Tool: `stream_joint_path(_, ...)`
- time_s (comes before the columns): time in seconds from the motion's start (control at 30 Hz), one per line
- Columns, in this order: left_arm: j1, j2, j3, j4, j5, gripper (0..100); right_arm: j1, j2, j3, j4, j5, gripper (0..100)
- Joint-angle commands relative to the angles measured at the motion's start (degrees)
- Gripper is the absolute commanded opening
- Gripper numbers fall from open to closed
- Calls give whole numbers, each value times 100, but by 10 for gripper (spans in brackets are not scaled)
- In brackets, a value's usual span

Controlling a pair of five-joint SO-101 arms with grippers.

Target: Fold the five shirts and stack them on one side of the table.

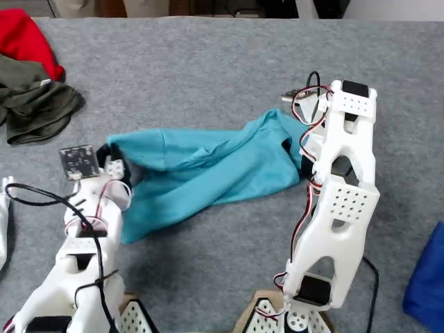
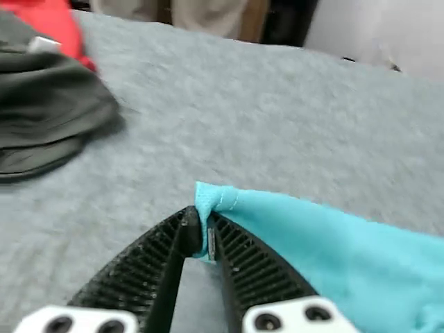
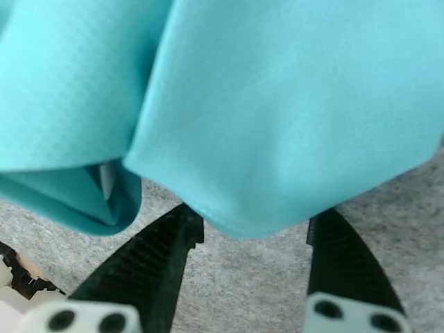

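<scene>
- Four shirts counted on the grey table [image 1: 208, 62]: one teal shirt [image 1: 208, 170], one red shirt [image 1: 24, 38], one dark green shirt [image 1: 35, 104], one blue shirt [image 1: 427, 277].
- A white strip [image 1: 4, 222] lies at the table's left edge; cannot tell what it is.
- Teal shirt is mid-table, bunched and stretched in a long band from the left arm's end to the right arm's end, creased, not folded.
- Red shirt is crumpled at the far left corner, and the dark green one is touching it on the near side, also crumpled.
- Blue shirt is at the right edge near the front, partly cut off.
- Two arms, both based at the near edge.
- Left arm [image 1: 83, 243] leans forward. The left gripper [image 2: 200, 225] is low at the teal shirt's left end, jaws almost closed, pinching a hemmed corner of it.
- Right arm [image 1: 343, 187] is stretched forward over the teal shirt's right end.
- Right gripper [image 3: 257, 215] has its jaws spread wide. Teal cloth hangs in front of the fingertips, with no grip visible.
</scene>
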Motion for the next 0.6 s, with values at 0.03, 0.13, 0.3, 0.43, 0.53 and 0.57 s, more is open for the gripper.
stream_joint_path(0.03,-352,-145,-826,1626,0,20,48,400,48,123,53,253)
stream_joint_path(0.13,-422,-145,-1486,2971,9,20,31,400,48,123,53,253)
stream_joint_path(0.3,-440,-145,-2602,4712,-35,20,22,400,48,123,53,253)
stream_joint_path(0.43,-475,-145,-3508,6110,-35,20,22,400,48,123,53,253)
stream_joint_path(0.53,-484,-92,-4264,7218,-44,20,-4,400,4,114,9,253)
stream_joint_path(0.57,-484,-92,-4492,7552,-44,20,-66,400,13,123,9,253)
